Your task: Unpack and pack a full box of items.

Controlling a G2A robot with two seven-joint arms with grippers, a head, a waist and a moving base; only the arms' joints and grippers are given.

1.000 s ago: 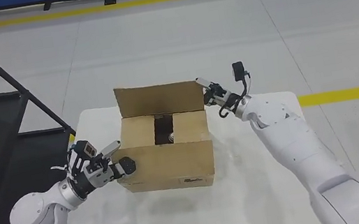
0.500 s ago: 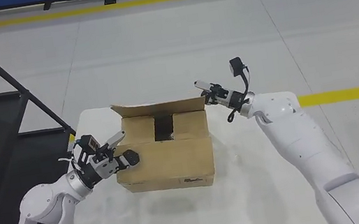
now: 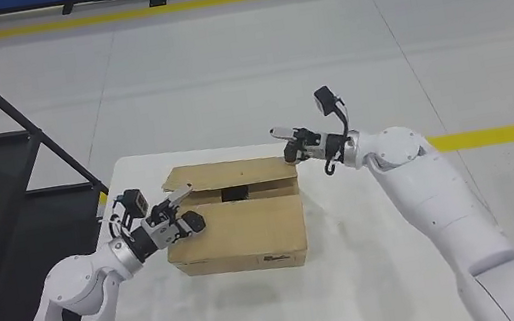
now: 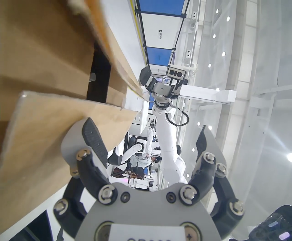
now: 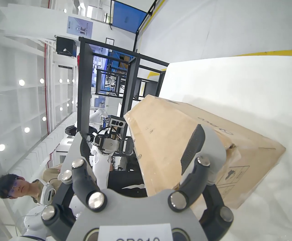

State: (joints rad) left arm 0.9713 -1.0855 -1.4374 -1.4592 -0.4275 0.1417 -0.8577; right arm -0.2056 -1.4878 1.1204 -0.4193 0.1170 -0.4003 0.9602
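Brown cardboard box [image 3: 238, 232] sits in the middle of the white table [image 3: 371, 244], and its top flaps are almost flat. The far flap [image 3: 229, 173] is tipped down low over the opening, and the near flaps [image 3: 235, 214] lie folded across it. A narrow dark slot [image 3: 234, 193] is open between them, and it's too dark in there to say what's inside.

The right gripper [image 3: 285, 143] is at the box's far right corner. Its claw is spread wide and clamped on nothing, with one finger [image 5: 200, 146] lying on top of the far flap. The left gripper [image 3: 186, 207] is at the box's left end. It's also spread open and not gripping, and one pad [image 4: 93, 137] is up against the edge of a flap [image 4: 57, 137].

On progress, it looks like the flap-handling stage, with both arms working the lid rather than any item. A single moment doesn't show whether the lid is opening or closing. If it's closing, the packing is basically done, and what's left is pushing that far flap fully flat and closing the slot. If it's opening, pretty much the whole job is ahead.
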